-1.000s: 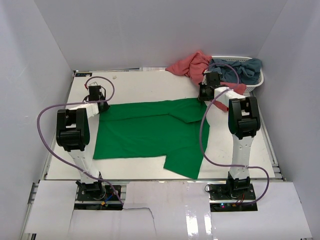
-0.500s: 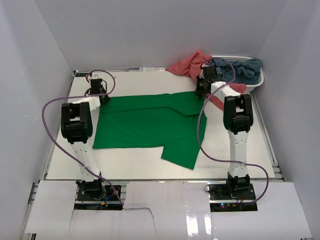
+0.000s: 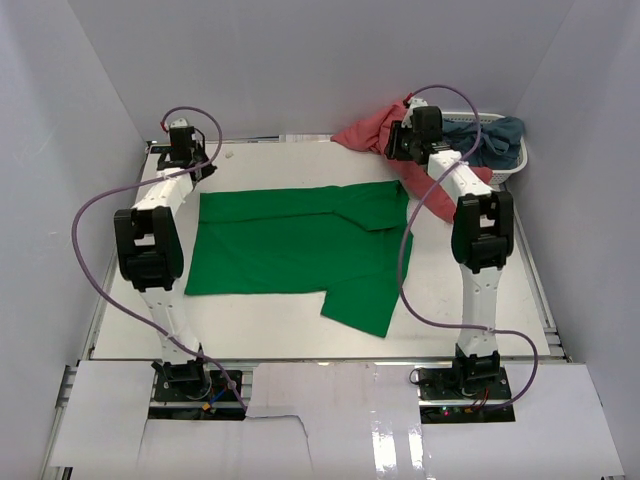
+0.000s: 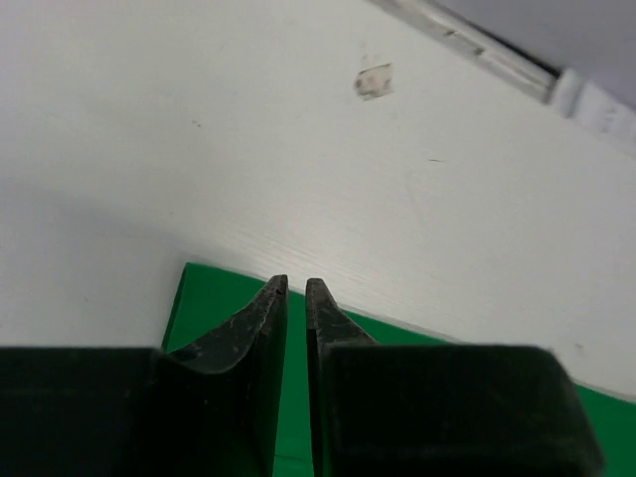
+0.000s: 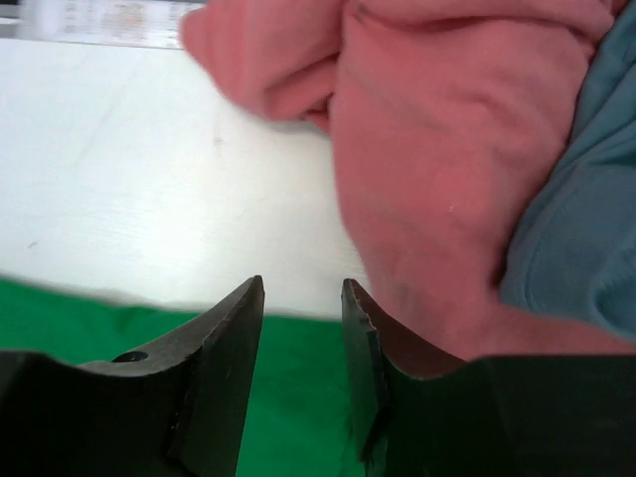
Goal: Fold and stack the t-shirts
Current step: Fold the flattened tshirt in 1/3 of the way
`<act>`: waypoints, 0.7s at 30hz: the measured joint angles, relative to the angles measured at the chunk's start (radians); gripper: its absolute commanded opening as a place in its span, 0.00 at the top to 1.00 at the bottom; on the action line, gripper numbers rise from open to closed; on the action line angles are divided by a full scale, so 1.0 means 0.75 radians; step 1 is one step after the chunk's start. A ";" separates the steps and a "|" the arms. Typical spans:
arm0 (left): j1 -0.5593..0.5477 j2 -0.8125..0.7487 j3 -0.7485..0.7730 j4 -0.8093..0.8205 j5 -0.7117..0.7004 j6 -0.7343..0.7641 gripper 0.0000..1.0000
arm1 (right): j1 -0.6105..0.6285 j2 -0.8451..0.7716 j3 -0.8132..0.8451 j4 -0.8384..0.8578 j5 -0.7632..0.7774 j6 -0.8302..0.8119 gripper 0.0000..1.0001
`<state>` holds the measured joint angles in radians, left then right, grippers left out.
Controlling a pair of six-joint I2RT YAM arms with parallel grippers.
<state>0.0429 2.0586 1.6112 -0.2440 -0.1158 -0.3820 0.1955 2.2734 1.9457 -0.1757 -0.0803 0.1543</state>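
The green t-shirt (image 3: 290,245) lies spread on the table (image 3: 270,165), with one sleeve folded over at the near right. My left gripper (image 3: 186,160) hovers above the shirt's far left corner (image 4: 204,298). In the left wrist view its jaws (image 4: 295,283) stand slightly apart with nothing between them. My right gripper (image 3: 398,146) hangs over the shirt's far right edge (image 5: 99,318). Its jaws (image 5: 301,281) are open and empty. The salmon-pink t-shirt (image 3: 375,130) (image 5: 437,149) spills out of the basket right beside it. The grey-blue t-shirt (image 3: 490,135) (image 5: 586,238) lies in the basket.
The white slatted basket (image 3: 515,168) stands at the far right corner of the table. Grey walls close in the left, far and right sides. Purple cables (image 3: 90,230) loop off both arms.
Both grippers have let go of the green shirt's far edge and risen toward the far side. The right jaws opened partway, the left ones a little. The shirt now lies flat.
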 measured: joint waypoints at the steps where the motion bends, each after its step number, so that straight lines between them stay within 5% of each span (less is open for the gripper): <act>1: -0.002 -0.040 0.001 -0.004 0.023 -0.003 0.75 | 0.002 -0.056 -0.050 0.014 -0.018 -0.005 0.56; 10: -0.174 -0.253 0.015 0.091 0.446 -0.093 0.75 | 0.136 -0.663 -0.590 0.024 -0.081 -0.022 0.57; 21: -0.450 0.336 0.259 0.086 0.880 -0.207 0.76 | 0.150 -0.930 -1.174 -0.049 -0.194 0.406 0.53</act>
<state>-0.2947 2.3104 1.8057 -0.1791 0.5442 -0.5369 0.3077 1.5761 1.0653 -0.2127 -0.2260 0.4591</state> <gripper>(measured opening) 0.241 0.465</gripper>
